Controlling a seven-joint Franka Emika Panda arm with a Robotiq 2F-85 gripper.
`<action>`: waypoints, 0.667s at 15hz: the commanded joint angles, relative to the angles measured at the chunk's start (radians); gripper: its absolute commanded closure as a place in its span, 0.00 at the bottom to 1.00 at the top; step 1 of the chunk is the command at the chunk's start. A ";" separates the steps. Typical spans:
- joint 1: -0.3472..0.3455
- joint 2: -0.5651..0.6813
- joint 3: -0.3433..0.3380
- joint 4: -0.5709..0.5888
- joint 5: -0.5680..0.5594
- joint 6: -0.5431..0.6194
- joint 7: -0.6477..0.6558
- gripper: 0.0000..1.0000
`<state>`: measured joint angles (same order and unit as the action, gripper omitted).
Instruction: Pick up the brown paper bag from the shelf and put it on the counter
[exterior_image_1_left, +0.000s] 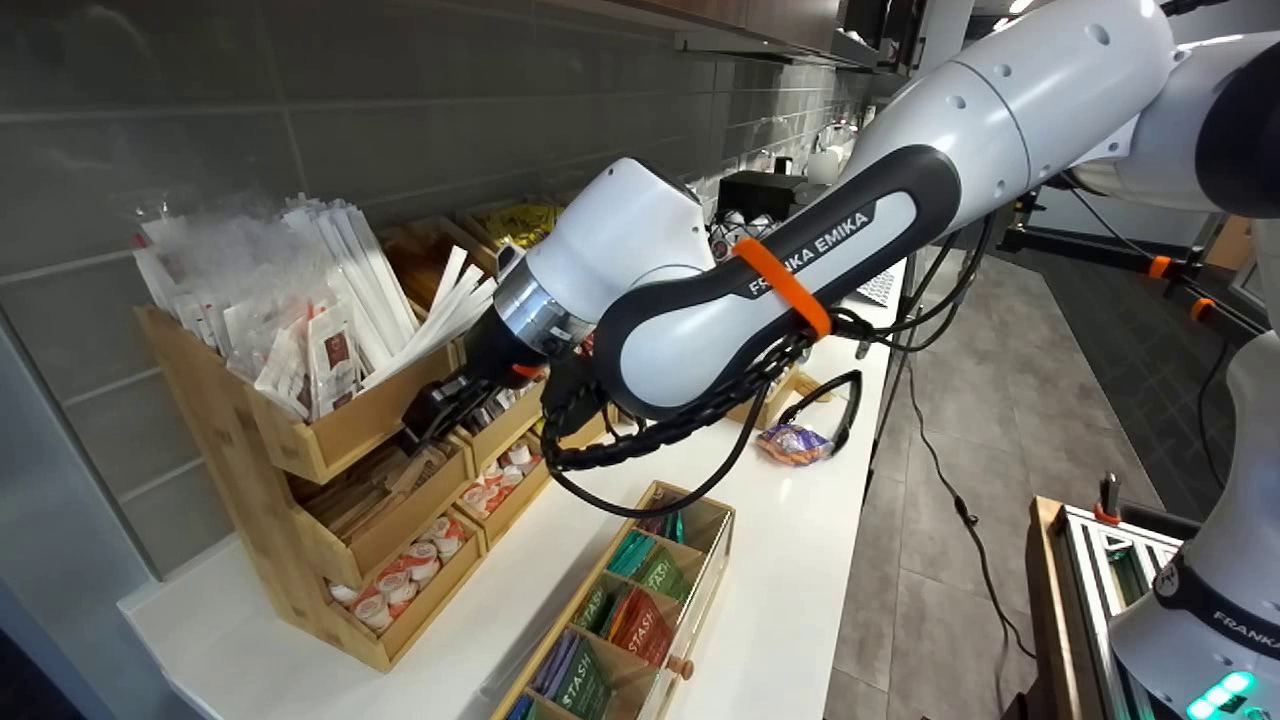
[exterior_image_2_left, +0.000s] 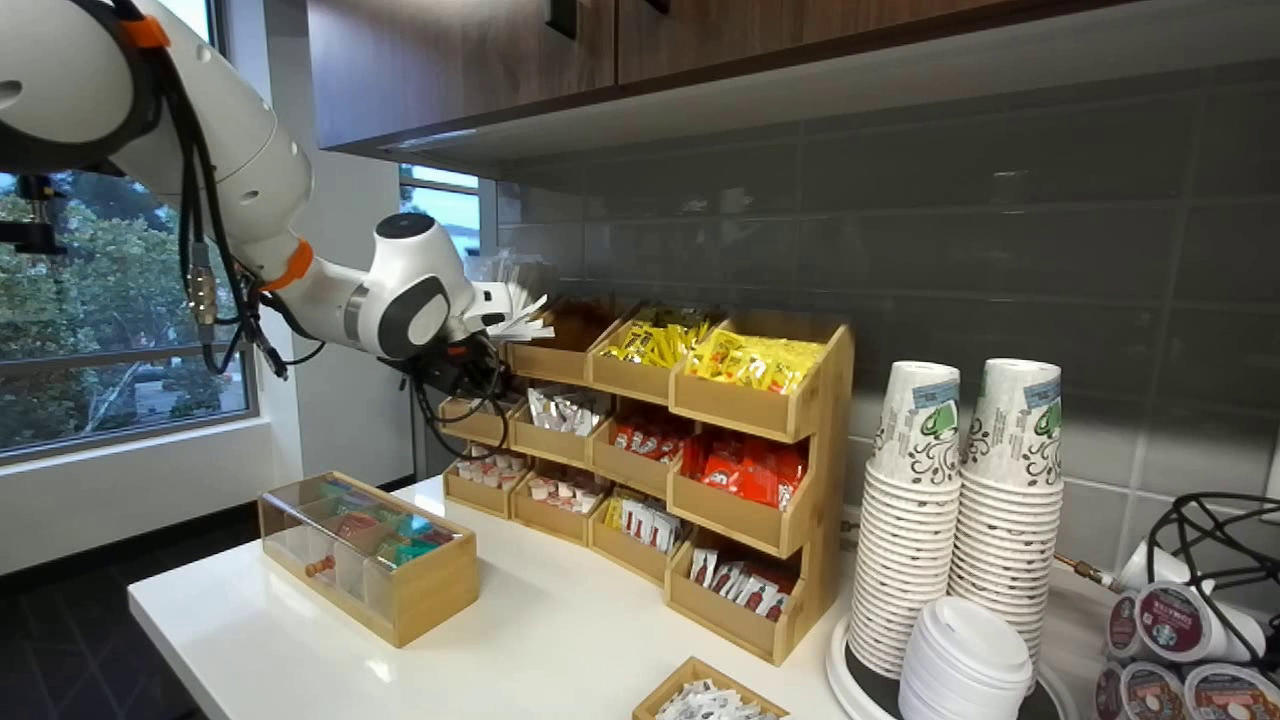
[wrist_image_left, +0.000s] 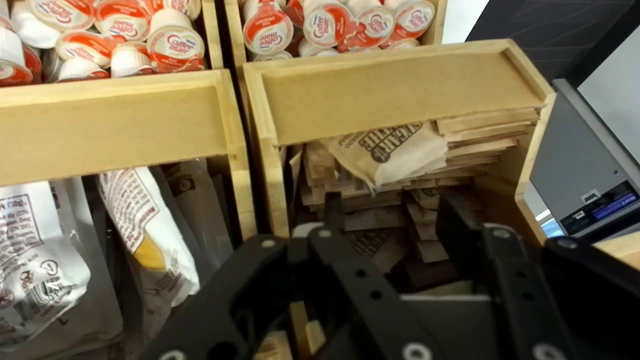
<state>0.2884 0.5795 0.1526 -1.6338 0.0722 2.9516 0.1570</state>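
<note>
Brown paper sugar packets (wrist_image_left: 392, 152) lay stacked in a light-wood bin (wrist_image_left: 400, 95), just beyond black fingers (wrist_image_left: 333, 210) that stood apart at its mouth. They were thin and matte; the topmost, creased and tilted across the pile, carried dark block lettering. Farther off sat round red-and-white creamer cups (wrist_image_left: 324, 25), on the bottom tier of the tiered light-wood rack (exterior_image_2_left: 730, 405), which stood on a long, smooth white surface (exterior_image_1_left: 790, 520).

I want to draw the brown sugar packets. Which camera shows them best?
The wrist view: the brown packets are close up with printed letters, though the claw blocks some. In an exterior view, the packets look small, without readable words. In an exterior view, their shelf bin shows, but I can't make them out.
</note>
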 joint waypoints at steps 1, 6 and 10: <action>-0.002 -0.008 -0.003 0.000 -0.004 -0.032 -0.009 0.52; -0.002 -0.007 -0.002 0.000 -0.009 -0.050 -0.017 0.72; -0.002 -0.005 -0.006 0.003 -0.013 -0.068 -0.022 0.96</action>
<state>0.2884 0.5795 0.1500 -1.6336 0.0680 2.9321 0.1457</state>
